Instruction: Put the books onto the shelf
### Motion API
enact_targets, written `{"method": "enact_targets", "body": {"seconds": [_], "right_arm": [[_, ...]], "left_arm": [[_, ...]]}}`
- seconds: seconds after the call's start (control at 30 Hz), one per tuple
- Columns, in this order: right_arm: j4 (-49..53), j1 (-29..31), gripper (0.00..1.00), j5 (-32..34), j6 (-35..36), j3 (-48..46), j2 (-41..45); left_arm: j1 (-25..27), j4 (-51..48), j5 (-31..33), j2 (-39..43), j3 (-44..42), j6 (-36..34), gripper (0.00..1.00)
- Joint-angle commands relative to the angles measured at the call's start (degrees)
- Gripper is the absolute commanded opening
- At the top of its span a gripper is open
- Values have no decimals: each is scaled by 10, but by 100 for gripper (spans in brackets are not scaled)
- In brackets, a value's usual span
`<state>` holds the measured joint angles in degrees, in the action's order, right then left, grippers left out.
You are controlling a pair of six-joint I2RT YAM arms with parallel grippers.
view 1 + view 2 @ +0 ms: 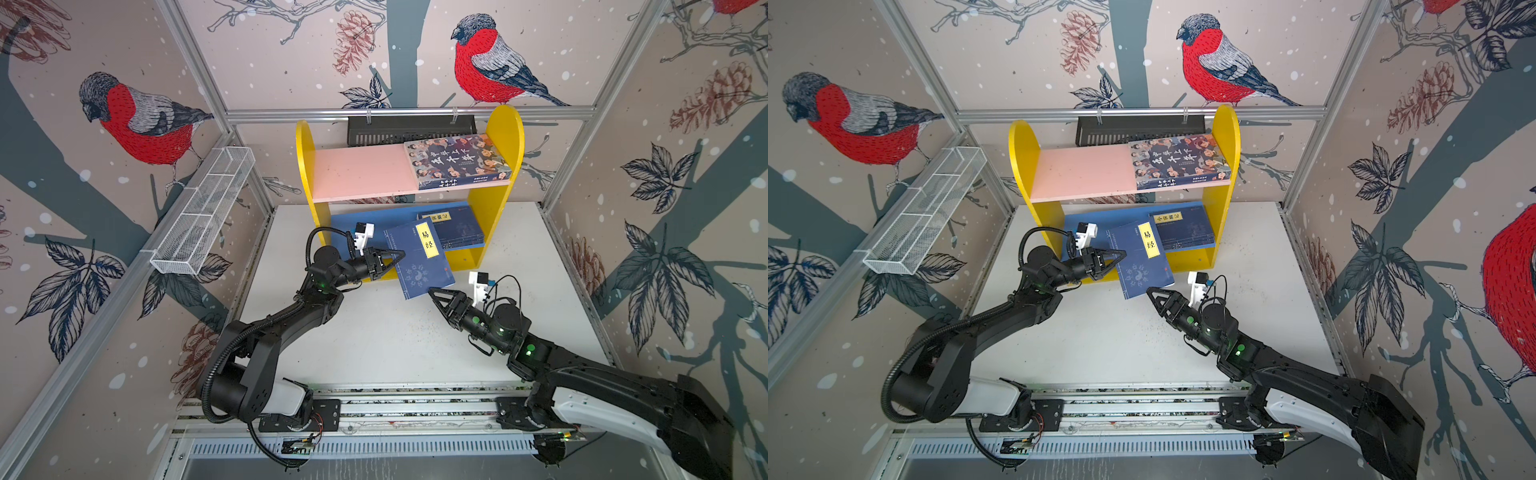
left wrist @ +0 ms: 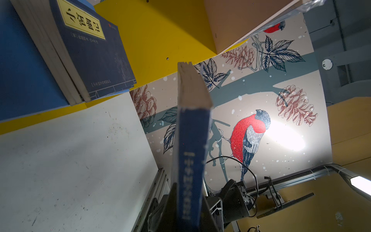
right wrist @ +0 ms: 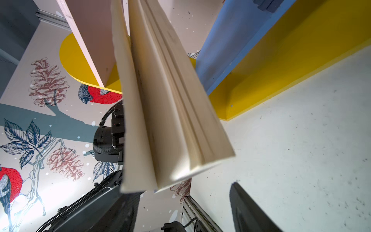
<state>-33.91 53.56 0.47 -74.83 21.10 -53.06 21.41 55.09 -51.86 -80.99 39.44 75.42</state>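
Observation:
My left gripper (image 1: 397, 254) (image 2: 188, 193) is shut on the spine edge of a navy book (image 1: 422, 259) (image 1: 1144, 262) with a yellow label. It holds the book tilted just in front of the shelf (image 1: 505, 137). My right gripper (image 1: 432, 292) (image 3: 180, 200) is open at the book's near corner. Its fingers (image 3: 247, 204) stand apart from the fanned page edges (image 3: 170, 100). Further navy books (image 1: 457, 226) (image 2: 96, 56) lie stacked on the blue lower board (image 1: 357, 220). The cartoon-cover book (image 1: 455, 162) lies flat on the right of the pink upper board (image 1: 361, 170).
A white wire mesh basket (image 1: 203, 212) hangs on the left wall. A black slotted tray (image 1: 409, 129) hangs on the back rail behind the shelf. The white table (image 1: 415, 336) stretches from the shelf to the arms' base rail (image 1: 415, 409).

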Motion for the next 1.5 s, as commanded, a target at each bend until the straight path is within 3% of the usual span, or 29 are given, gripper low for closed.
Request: {"method": "enact_targets", "body": {"seconds": [0.0,0.27,0.63,0.8,0.97,1.13,1.27,1.33,1.47], "right_arm": [[-45,-1,72,17,7,15,-14],[-117,-1,67,48,14,14,-57],[-215,-11,56,56,27,22,-100],[-226,-18,39,44,28,29,-114],[-234,-27,9,17,33,35,-127],[-161,-70,2,-62,48,49,-103],[-53,-139,1,-178,85,68,-55],[18,-176,1,-230,113,82,-29],[137,-245,1,-350,188,114,3]], "left_arm": [[-2,72,9,5,-6,26,0],[-2,145,17,4,-22,85,0],[-2,108,26,26,-46,83,0],[-2,78,34,36,-52,67,0],[-2,59,36,35,-54,57,1],[-15,22,28,45,-56,9,41],[-58,-12,13,64,-70,-33,62],[-76,-42,-1,68,-71,-60,68],[-85,-47,-42,65,-62,-103,71]]}}
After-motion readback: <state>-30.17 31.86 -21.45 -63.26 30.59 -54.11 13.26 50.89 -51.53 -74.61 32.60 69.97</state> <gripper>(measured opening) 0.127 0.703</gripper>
